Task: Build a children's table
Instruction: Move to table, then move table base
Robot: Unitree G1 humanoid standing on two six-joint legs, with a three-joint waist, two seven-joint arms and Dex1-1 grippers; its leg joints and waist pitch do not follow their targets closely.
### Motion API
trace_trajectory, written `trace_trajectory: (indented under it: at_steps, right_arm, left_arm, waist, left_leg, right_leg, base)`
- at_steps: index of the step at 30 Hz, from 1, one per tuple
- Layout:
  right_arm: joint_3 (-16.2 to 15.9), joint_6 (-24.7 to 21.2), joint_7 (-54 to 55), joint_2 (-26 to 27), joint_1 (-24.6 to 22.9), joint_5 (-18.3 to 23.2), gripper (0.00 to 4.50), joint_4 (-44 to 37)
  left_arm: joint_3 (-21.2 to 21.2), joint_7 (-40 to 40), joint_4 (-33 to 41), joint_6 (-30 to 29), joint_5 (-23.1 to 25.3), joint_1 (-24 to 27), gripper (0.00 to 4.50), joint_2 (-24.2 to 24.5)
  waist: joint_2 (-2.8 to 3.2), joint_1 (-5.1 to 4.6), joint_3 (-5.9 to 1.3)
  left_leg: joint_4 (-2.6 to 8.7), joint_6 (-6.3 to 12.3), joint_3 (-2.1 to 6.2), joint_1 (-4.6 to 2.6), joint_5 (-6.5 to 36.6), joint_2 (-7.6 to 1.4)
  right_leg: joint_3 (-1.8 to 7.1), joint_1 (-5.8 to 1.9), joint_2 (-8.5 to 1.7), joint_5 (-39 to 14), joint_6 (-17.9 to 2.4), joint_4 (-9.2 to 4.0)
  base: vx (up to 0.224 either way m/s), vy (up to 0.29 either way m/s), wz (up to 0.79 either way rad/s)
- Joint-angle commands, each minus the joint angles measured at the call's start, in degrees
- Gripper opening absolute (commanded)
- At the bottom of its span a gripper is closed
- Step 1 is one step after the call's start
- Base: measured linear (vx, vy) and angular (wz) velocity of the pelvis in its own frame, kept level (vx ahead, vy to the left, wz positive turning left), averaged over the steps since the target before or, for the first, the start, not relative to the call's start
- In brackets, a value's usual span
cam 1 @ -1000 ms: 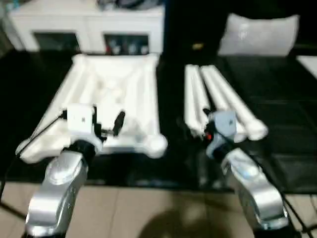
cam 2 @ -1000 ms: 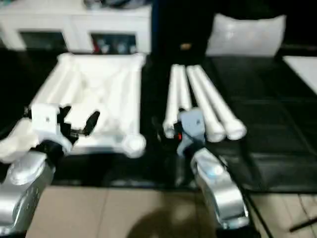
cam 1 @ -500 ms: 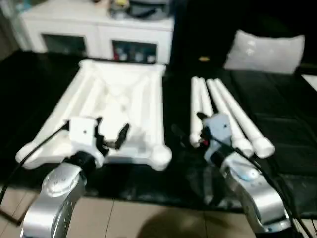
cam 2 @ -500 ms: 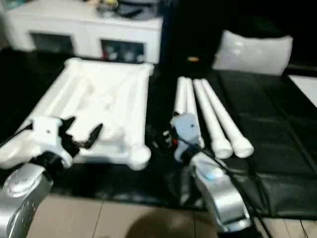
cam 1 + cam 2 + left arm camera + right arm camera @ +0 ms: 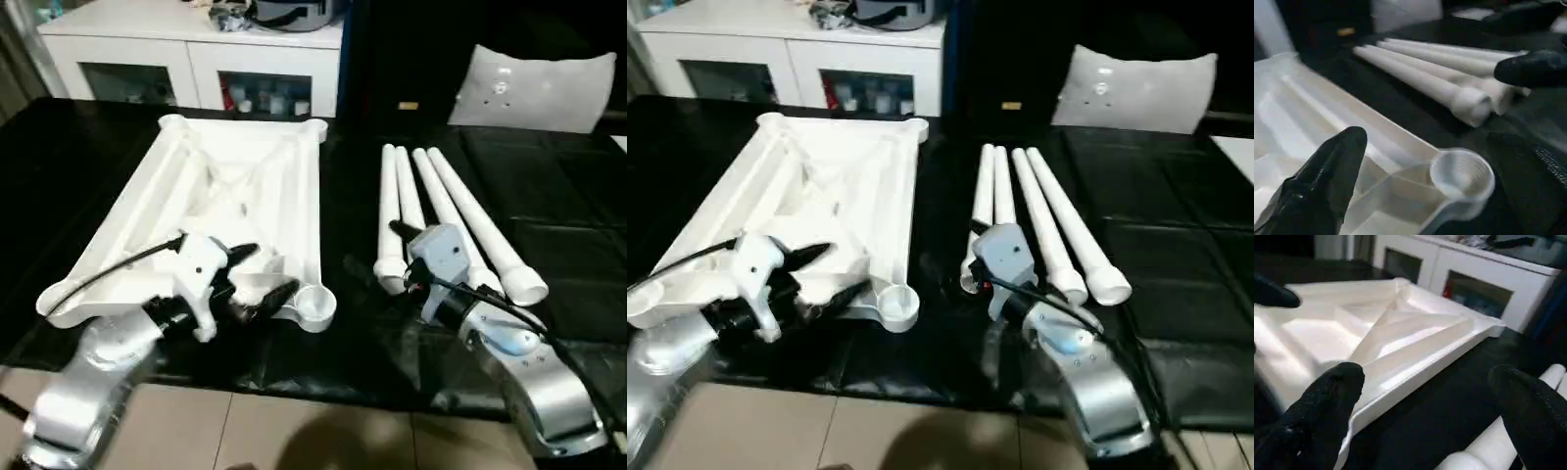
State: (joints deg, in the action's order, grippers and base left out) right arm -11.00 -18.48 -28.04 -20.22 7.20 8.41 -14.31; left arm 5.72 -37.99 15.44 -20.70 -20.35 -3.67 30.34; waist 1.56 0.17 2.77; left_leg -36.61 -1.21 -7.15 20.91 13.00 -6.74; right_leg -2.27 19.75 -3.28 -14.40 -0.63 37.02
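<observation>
Though apart, tabletop; legs

Glossy white plastic table top and legs on black sheet.

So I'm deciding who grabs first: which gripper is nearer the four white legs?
Right. The right gripper sits at the near ends of the legs, fingers open. The left gripper hovers over the tabletop near its corner socket, apart from the legs.
</observation>
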Motion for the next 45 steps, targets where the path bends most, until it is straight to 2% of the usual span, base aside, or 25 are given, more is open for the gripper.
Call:
trace_trajectory:
  at_steps: [1, 4, 6, 9, 10, 11, 12, 15, 17, 18, 21, 23, 26, 27, 30, 33, 35, 38, 39, 42, 45]
  right_arm:
    - [-1.2, -1.7, -3.3, -1.9, 0.9, 0.8, 4.5, -0.1]
    - [-2.4, -3.0, -6.5, -4.0, 1.3, 2.0, 4.5, -1.0]
    - [-3.3, -2.9, -8.5, -5.0, 1.9, 1.7, 4.5, -1.3]
    - [-3.7, -3.4, -9.5, -5.5, 2.1, 1.5, 4.5, -1.5]
    - [-3.9, -3.6, -9.9, -5.7, 2.1, 1.4, 4.5, -1.7]
    - [-4.3, -3.6, -10.2, -6.2, 2.0, 1.0, 4.5, -2.0]
    - [-4.6, -3.9, -10.5, -6.7, 1.8, 0.8, 4.5, -2.3]
    - [-4.6, -5.7, -10.5, -7.5, 1.2, 0.8, 4.5, -3.1]
    - [-3.8, -6.7, -11.2, -7.4, 0.9, 2.7, 4.5, -3.5]
    - [-3.5, -6.9, -11.7, -7.4, 0.8, 3.2, 4.5, -3.7]
    - [-3.6, -6.4, -12.3, -7.8, 0.6, 2.8, 4.5, -3.9]
    - [-3.8, -6.7, -12.5, -7.9, 0.5, 3.1, 4.5, -4.3]
    - [-4.1, -7.3, -12.7, -8.3, 0.3, 3.4, 4.5, -4.9]
    - [-4.3, -7.6, -12.9, -8.5, 0.3, 3.4, 4.5, -5.3]
    - [-4.4, -7.7, -13.3, -8.8, 0.2, 3.4, 4.5, -5.5]
    - [-4.2, -7.7, -13.7, -9.2, -0.1, 3.2, 4.5, -5.5]
    - [-4.2, -7.7, -13.6, -9.3, -0.2, 3.1, 4.5, -5.5]
    - [-4.3, -7.7, -13.6, -9.4, -0.2, 3.1, 4.5, -5.3]
    - [-4.3, -7.7, -13.6, -9.4, -0.2, 3.1, 4.5, -5.3]
    - [-4.4, -7.8, -13.7, -9.3, -0.2, 3.0, 4.5, -5.3]
    - [-4.5, -7.5, -13.8, -9.1, -0.1, 2.9, 4.5, -4.9]
  left_arm:
    - [1.3, -5.1, -3.4, 2.1, 1.5, -1.5, 4.44, 2.3]
    - [2.6, -10.0, -8.4, 3.6, 2.7, -4.2, 4.28, 5.0]
    - [2.8, -14.8, -12.5, 2.7, 1.0, -7.2, 4.15, 5.9]
    - [3.9, -16.7, -15.2, 3.2, 2.1, -9.5, 3.87, 6.9]
    - [4.6, -17.4, -16.1, 3.3, 2.9, -10.4, 3.8, 7.2]
    - [5.3, -18.4, -17.1, 3.4, 3.4, -11.3, 3.68, 7.6]
    - [5.8, -18.9, -18.0, 3.0, 3.7, -12.1, 3.55, 7.7]
    - [7.3, -22.4, -19.9, 2.1, 4.0, -13.8, 3.47, 8.0]
    - [7.8, -24.4, -19.8, 1.0, 3.5, -14.4, 3.17, 8.0]
    - [8.0, -25.1, -19.9, 0.8, 3.3, -14.7, 3.17, 8.0]
    - [9.1, -24.6, -23.2, 3.6, 5.7, -16.6, 2.98, 7.1]
    - [9.5, -23.9, -25.6, 4.7, 6.9, -17.9, 2.76, 6.3]
    - [11.2, -24.2, -28.6, 6.7, 9.9, -19.2, 2.66, 6.6]
    - [11.7, -25.1, -29.1, 6.6, 10.6, -19.3, 2.52, 6.9]
    - [12.2, -25.8, -29.3, 6.6, 11.0, -19.4, 2.3, 7.2]
    - [12.6, -27.5, -30.6, 6.6, 11.2, -19.8, 2.13, 7.3]
    - [12.7, -27.9, -31.0, 6.7, 11.5, -19.9, 1.91, 7.3]
    - [13.0, -28.4, -31.2, 6.1, 12.0, -20.0, 1.83, 7.6]
    - [12.8, -28.3, -31.2, 5.9, 11.9, -20.0, 1.57, 7.5]
    - [12.0, -28.2, -31.0, 5.6, 11.4, -19.9, 1.43, 7.1]
    - [11.6, -27.8, -30.9, 5.3, 11.2, -19.7, 1.19, 6.4]
  waist:
    - [0.34, -0.13, -1.5]
    - [0.55, -0.01, -1.64]
    - [0.52, 0.03, -1.91]
    - [0.57, 0.23, -2.12]
    - [0.46, 0.2, -1.94]
    - [0.51, 0.29, -2.05]
    - [0.66, 0.28, -2.04]
    - [0.47, 0.25, -1.85]
    - [0.67, 0.23, -1.58]
    - [0.6, 0.25, -1.57]
    - [0.5, 0.27, -1.22]
    - [0.44, 0.24, -1.11]
    - [0.48, 0.23, -1.16]
    - [0.72, 0.22, -1.16]
    - [0.6, 0.11, -1.33]
    - [0.45, 0.23, -1.29]
    - [0.53, 0.24, -1.18]
    - [0.52, 0.19, -0.92]
    - [0.57, 0.17, -0.8]
    - [0.52, 0.18, -0.75]
    - [0.45, 0.17, -0.78]
  left_leg:
    - [6.35, -1.39, 2.26, -0.53, 19.6, -5.27]
    - [6.27, -0.43, 2.15, -0.48, 17.1, -5.33]
    - [6.13, 0.09, 2.03, -0.43, 14.9, -5.29]
    - [5.9, 1.51, 1.85, -0.34, 11.0, -5.42]
    - [6.03, 1.86, 1.87, -0.21, 10.6, -5.49]
    - [5.92, 2.32, 1.78, -0.36, 9.8, -5.53]
    - [5.94, 2.43, 1.8, -0.32, 9.6, -5.57]
    - [6.07, 2.6, 1.66, -0.37, 10.0, -5.67]
    - [6.23, 2.4, 1.65, -0.43, 11.2, -5.7]
    - [6.25, 2.29, 1.67, -0.49, 11.8, -5.79]
    - [6.34, 1.78, 1.64, -0.51, 13.1, -5.9]
    - [6.38, 1.91, 1.62, -0.37, 12.1, -5.89]
    - [6.38, 2.43, 1.67, -0.27, 10.4, -5.95]
    - [6.45, 2.88, 1.72, -0.3, 8.9, -6.08]
    - [6.25, 4.33, 1.56, -0.26, 5.8, -6.08]
    - [6.17, 5.6, 1.43, -0.18, 4.3, -6.09]
    - [6.28, 5.73, 1.46, -0.2, 4.6, -6.21]
    - [6.56, 5.3, 1.48, -0.25, 6.7, -6.33]
    - [6.73, 4.57, 1.53, -0.37, 8.6, -6.44]
    - [6.77, 4.08, 1.48, -0.35, 8.7, -6.45]
    - [6.75, 4.42, 1.47, -0.25, 7.4, -6.45]
  right_leg:
    - [3.44, -0.85, -5.1, -13.5, -9.9, -5.47]
    - [3.52, -0.78, -5.21, -10.0, -10.5, -5.22]
    - [3.44, -0.93, -5.21, -7.1, -11.4, -4.96]
    - [3.26, -1.15, -5.36, -0.9, -13.6, -4.4]
    - [3.25, -1.21, -5.36, -0.4, -13.7, -4.46]
    - [3.2, -1.22, -5.38, 0.6, -14.0, -4.38]
    - [3.16, -1.28, -5.41, 0.9, -14.2, -4.29]
    - [3.22, -1.34, -5.57, -0.4, -14.8, -4.53]
    - [3.29, -1.21, -5.6, -2.3, -15.0, -4.74]
    - [3.32, -1.19, -5.62, -3.1, -15.1, -4.79]
    - [3.41, -0.99, -5.65, -5.4, -15.3, -4.99]
    - [3.46, -1.11, -5.69, -5.0, -15.2, -5.08]
    - [3.48, -1.29, -5.77, -2.6, -15.0, -4.98]
    - [3.4, -1.3, -5.84, 0.0, -15.3, -4.78]
    - [3.31, -1.46, -5.92, 5.0, -16.3, -4.61]
    - [3.28, -1.6, -6.07, 6.5, -16.8, -4.61]
    - [3.2, -1.51, -6.01, 5.9, -17.1, -4.6]
    - [3.26, -1.42, -6.01, 3.4, -17.1, -4.83]
    - [3.31, -1.29, -6.01, 1.1, -17.1, -4.93]
    - [3.44, -1.27, -6.12, 0.3, -17.1, -5.04]
    - [3.45, -1.31, -6.14, 1.9, -17.2, -4.94]
  base:
    - [0.0, 0.0, 0.0]
    - [0.0, 0.0, 0.0]
    - [0.0, 0.0, 0.0]
    - [0.0, 0.0, 0.0]
    - [0.0, 0.0, 0.0]
    - [0.0, 0.0, 0.0]
    - [0.0, 0.0, 0.0]
    - [0.0, 0.0, 0.0]
    - [0.0, 0.0, 0.0]
    - [0.0, 0.0, 0.0]
    - [0.0, 0.0, 0.0]
    - [0.0, 0.0, 0.0]
    - [0.0, 0.0, 0.0]
    - [0.0, 0.0, 0.0]
    - [0.0, 0.0, 0.0]
    - [0.0, 0.0, 0.0]
    - [0.0, 0.0, 0.0]
    - [0.0, 0.0, 0.0]
    - [0.0, 0.0, 0.0]
    - [0.0, 0.0, 0.0]
    - [0.0, 0.0, 0.0]
